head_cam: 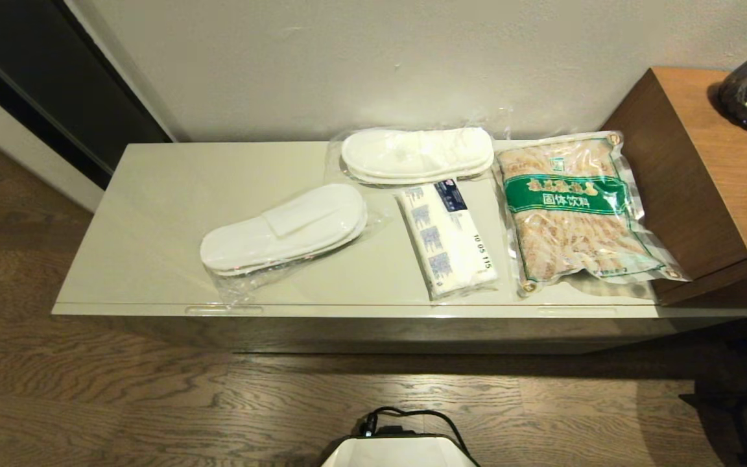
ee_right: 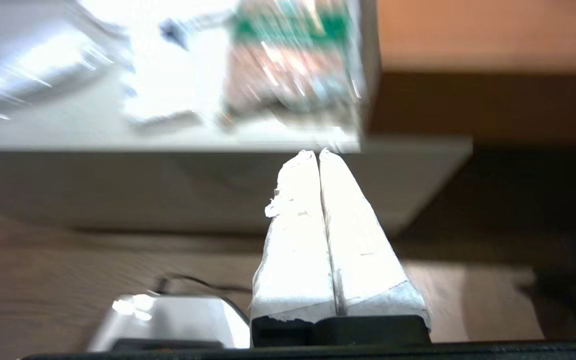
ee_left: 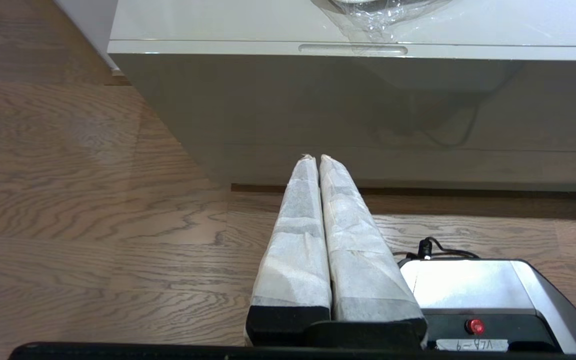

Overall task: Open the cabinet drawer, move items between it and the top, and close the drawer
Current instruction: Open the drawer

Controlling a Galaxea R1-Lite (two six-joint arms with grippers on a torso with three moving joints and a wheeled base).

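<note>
Nothing had begun, as far as I could judge. The cabinet drawer (head_cam: pixel 399 311) sat flush and closed along the lower middle of the head view. All four items lay on the top (head_cam: pixel 172 194): one slipper pair (head_cam: pixel 283 230) centre-left, the second slipper pair (head_cam: pixel 417 154) behind it at upper centre, the tissue pack (head_cam: pixel 448 237) just right of centre, and the sachet bag (head_cam: pixel 571 211) at right beside the brown unit (head_cam: pixel 717 175). The left gripper (ee_left: pixel 316 159) hung low before the cabinet front, padded fingers pressed together, holding nothing. The right gripper (ee_right: pixel 317 154) was likewise closed and empty, near the cabinet's right end. Opening, moving and closing all remained.
</note>
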